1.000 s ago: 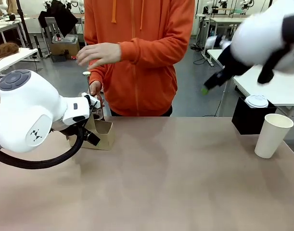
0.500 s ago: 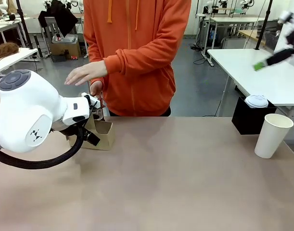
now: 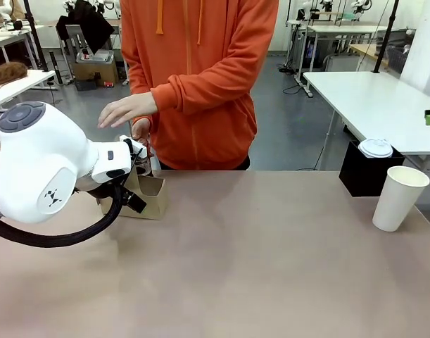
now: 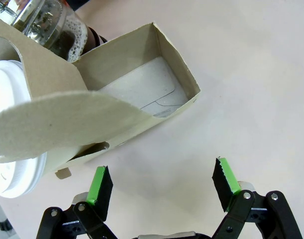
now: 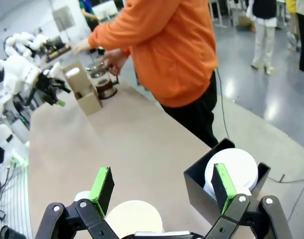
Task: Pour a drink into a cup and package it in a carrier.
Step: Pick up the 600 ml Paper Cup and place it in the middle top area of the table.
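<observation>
Right gripper (image 5: 161, 181) hangs spread above the white cup (image 5: 134, 218) by the black box (image 5: 194, 194), left gripper (image 4: 162, 180) spread near the carrier (image 4: 142, 124); closing hard or off-centre could crush or tip the light paper cup.

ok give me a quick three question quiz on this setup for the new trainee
1. True or false: the open white cup stands in the carrier.
2. The left arm's jaws are: A open, B shut on the carrier, C shut on the cup.
3. What sits in the black box?
Key: 1 false, it stands on the table near the black box; 2 A; 3 white lids.
</observation>
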`<control>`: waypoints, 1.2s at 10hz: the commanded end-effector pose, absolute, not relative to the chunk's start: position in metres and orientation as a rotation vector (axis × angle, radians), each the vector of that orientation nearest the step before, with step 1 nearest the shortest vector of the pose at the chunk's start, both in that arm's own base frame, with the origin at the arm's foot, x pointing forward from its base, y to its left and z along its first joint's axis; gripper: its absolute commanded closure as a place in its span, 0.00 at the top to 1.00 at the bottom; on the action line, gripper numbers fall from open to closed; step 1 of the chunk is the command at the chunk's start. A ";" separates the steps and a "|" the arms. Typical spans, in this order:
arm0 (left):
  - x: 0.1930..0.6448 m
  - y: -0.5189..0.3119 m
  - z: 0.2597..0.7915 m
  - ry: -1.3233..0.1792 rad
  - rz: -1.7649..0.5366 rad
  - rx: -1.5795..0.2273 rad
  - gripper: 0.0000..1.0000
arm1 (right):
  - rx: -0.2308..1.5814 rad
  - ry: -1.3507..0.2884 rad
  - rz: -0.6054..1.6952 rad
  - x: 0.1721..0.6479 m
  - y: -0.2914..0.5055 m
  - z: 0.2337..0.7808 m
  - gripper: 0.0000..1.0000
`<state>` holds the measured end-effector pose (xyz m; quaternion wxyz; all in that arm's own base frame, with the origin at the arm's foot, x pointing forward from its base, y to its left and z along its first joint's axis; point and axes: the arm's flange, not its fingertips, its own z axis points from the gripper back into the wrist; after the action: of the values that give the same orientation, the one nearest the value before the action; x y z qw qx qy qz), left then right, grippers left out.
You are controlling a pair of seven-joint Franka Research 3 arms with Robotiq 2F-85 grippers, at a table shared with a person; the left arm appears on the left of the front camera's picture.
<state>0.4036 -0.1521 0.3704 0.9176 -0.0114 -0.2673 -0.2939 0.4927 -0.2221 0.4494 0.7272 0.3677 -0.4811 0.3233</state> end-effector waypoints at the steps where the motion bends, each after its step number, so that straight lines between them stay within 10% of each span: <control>1: 0.404 -0.152 0.371 -0.550 -0.604 -0.025 1.00 | 0.861 -1.107 0.751 0.490 -0.223 0.430 1.00; 8: 0.404 -0.152 0.371 -0.550 -0.604 -0.025 1.00 | 0.840 -1.079 0.724 0.487 -0.227 0.423 1.00; 12: 0.404 -0.152 0.371 -0.550 -0.604 -0.025 1.00 | 0.956 -1.374 0.730 0.458 -0.277 0.368 1.00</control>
<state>0.4037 -0.1519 0.3704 0.9177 -0.0112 -0.2673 -0.2936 0.4642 -0.2674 0.3844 0.6496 0.4046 -0.5649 0.3085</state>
